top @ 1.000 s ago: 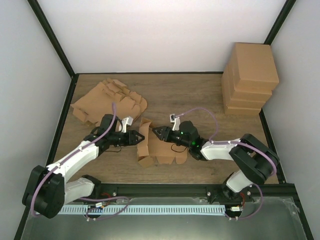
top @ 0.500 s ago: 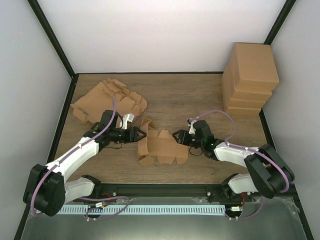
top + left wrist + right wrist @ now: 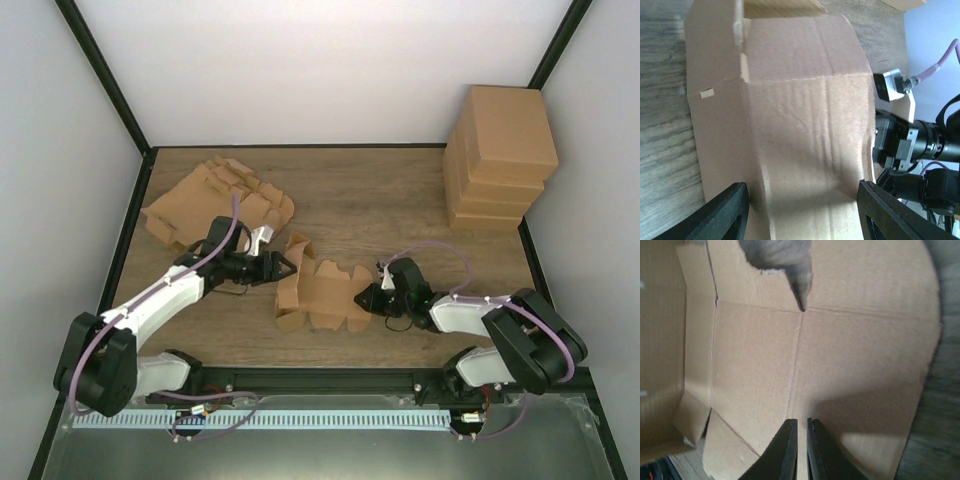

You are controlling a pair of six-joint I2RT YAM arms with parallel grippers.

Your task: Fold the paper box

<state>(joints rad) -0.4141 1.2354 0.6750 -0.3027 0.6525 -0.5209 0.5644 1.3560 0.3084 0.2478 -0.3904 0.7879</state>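
Paper box (image 3: 325,300) lay half raised mid-table, between the two grippers.

It looked like thin, light corrugated card: stiff across its panels, ready to bend at the scored creases, easy to dent or slide, so best held at a flap edge close to a crease. The left gripper (image 3: 288,268) stood wide open at the box's left flap, a finger to each side of a panel and closed on nothing. The right gripper (image 3: 368,298), at the right edge, had its fingers almost together; whether card was nipped between them could not be told. The wooden table (image 3: 400,210) also carried a pile of flat blanks (image 3: 215,200) far left and a stack of finished boxes (image 3: 500,155) far right, within white walls.
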